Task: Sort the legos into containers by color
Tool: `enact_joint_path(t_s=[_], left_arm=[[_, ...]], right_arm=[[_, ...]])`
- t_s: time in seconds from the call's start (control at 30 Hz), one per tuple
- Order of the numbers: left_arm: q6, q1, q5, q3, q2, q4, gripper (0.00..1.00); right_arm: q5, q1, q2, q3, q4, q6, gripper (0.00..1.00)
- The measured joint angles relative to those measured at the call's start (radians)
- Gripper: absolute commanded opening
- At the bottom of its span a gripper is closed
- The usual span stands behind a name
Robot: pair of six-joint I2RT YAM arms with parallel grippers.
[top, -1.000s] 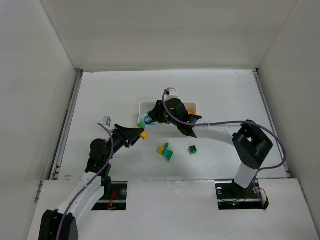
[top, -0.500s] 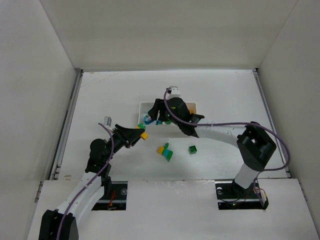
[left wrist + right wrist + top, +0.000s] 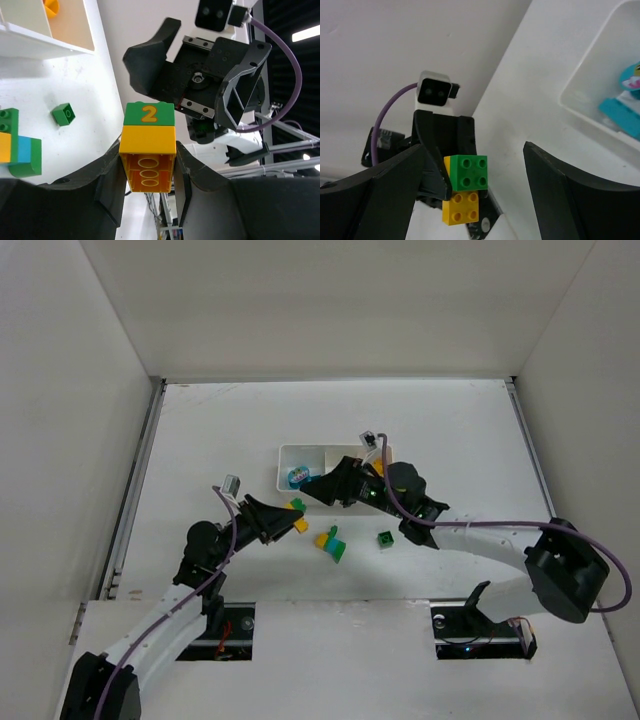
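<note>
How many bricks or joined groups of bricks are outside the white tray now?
3. A green-on-yellow pair is held in the left fingers; a yellow, blue and green cluster lies on the table; a single green brick lies right of it. The right arm may hide more.

On the table [image 3: 200, 430], abt midway, the tray [image 3: 320, 458] runs L–R, beyond both arms. Bricks [image 3: 298, 477] lie in its L bay, and a single brick [image 3: 378, 468] in the R bay, partly under the R arm [image 3: 470, 540]. Just off the tray's near-L corner, the L gripper [image 3: 286, 521] has a stack [image 3: 148, 145] btwn its fingers, one brick atop another. The R gripper [image 3: 312, 490] faces it from the R, close but apart. Nearer the bases a cluster [image 3: 330, 543] lies on the table, w/ a lone brick [image 3: 385, 538] to its R, apart.
</note>
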State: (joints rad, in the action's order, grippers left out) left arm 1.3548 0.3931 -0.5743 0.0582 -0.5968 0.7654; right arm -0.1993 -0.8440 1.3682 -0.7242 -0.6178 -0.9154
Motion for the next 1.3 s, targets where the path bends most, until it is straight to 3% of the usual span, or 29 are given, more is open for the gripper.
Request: enact_joint_path(t_s=[0.63, 0.93, 1.07, 1.3], left_arm=[[-0.019, 0.096, 0.029, 0.014, 0.006, 0.031, 0.18], [-0.031, 0.097, 0.03, 0.029, 0.006, 0.04, 0.18], [-0.034, 0.097, 0.03, 0.031, 0.005, 0.046, 0.19], [-0.042, 0.098, 0.031, 0.034, 0.004, 0.052, 0.2]], right_arm=[[-0.134, -0.034, 0.053, 0.087, -0.261, -0.163, 0.67], [-0.142, -0.043, 0.068, 0.087, -0.288, -0.181, 0.5], [-0.15, -0.043, 0.087, 0.087, -0.315, -0.199, 0.49], [-0.164, -0.041, 0.119, 0.102, -0.392, -0.253, 0.37]])
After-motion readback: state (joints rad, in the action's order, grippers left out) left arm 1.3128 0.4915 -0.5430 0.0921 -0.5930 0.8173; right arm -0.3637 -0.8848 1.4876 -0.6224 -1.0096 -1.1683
